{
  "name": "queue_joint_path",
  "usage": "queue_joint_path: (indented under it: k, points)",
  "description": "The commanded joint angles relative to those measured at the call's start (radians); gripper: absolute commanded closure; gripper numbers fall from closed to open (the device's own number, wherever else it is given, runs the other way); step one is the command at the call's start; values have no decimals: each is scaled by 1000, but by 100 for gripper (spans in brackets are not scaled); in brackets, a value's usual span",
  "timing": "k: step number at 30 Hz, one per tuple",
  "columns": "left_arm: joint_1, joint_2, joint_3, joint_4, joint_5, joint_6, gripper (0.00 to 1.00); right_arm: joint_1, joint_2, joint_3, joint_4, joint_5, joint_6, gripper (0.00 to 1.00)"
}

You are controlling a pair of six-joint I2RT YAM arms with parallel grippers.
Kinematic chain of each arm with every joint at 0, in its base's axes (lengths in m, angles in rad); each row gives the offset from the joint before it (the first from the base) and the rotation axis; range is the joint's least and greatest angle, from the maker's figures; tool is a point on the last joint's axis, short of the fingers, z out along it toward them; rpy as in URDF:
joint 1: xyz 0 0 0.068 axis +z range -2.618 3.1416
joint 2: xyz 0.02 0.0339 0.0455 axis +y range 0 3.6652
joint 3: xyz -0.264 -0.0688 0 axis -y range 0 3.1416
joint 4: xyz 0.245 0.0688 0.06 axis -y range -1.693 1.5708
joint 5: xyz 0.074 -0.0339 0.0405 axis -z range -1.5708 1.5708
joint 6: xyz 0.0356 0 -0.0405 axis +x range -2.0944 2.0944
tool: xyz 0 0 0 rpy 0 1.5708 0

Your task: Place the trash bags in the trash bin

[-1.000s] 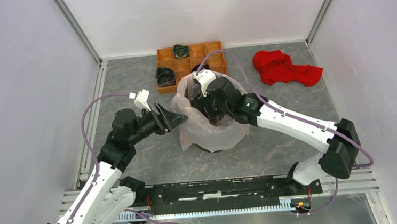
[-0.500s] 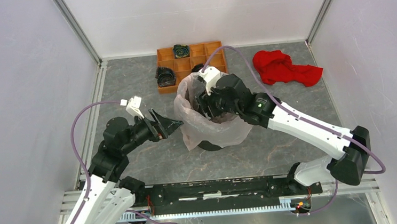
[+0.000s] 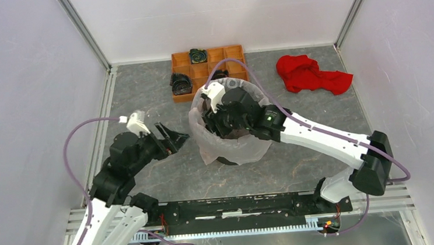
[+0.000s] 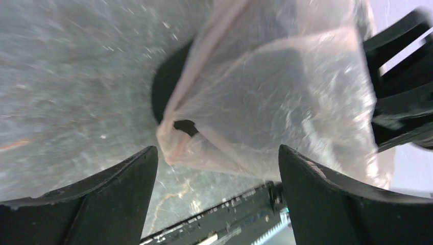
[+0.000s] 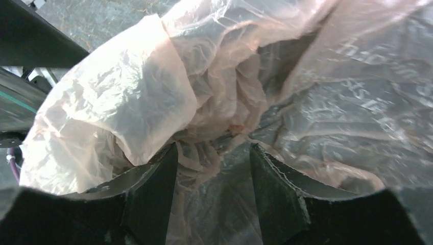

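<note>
The pale pink translucent trash bag (image 3: 232, 147) is draped over the black trash bin (image 3: 227, 159), lining its mouth and hanging down its sides. My right gripper (image 3: 217, 121) reaches into the bin's mouth. In the right wrist view it (image 5: 213, 149) is open, with wrinkled film (image 5: 153, 87) ahead of and between the jaws. My left gripper (image 3: 176, 138) is open and empty, just left of the bag and apart from it. In the left wrist view (image 4: 217, 153) the bag (image 4: 275, 97) hangs over the bin's black wall (image 4: 167, 87).
An orange compartment tray (image 3: 181, 60) with black items (image 3: 180, 83) stands behind the bin. A red cloth (image 3: 310, 74) lies at the back right. A black rail (image 3: 239, 205) runs along the near edge. White walls enclose the table.
My left gripper has drawn back to the left, away from the bag's edge. My right gripper has shifted slightly left inside the bin's mouth.
</note>
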Motion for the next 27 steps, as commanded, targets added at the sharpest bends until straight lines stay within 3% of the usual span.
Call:
queue_joint_path:
  k: [1, 11, 15, 21, 27]
  points:
    - [1, -92, 141, -173, -302, 61, 5, 14, 66, 60, 75, -51, 9, 41]
    - [1, -194, 222, -240, -428, 54, 3, 37, 200, 152, 292, -251, 20, 41]
    - [1, -189, 248, -241, -429, 62, 2, 39, 248, 221, 273, -285, 22, 40]
    - [1, -171, 309, -243, -444, 105, 0, 52, 157, 288, 34, -79, -36, 24]
    - [1, -148, 356, -233, -476, 132, 0, 54, -47, 198, -64, 73, -80, 11]
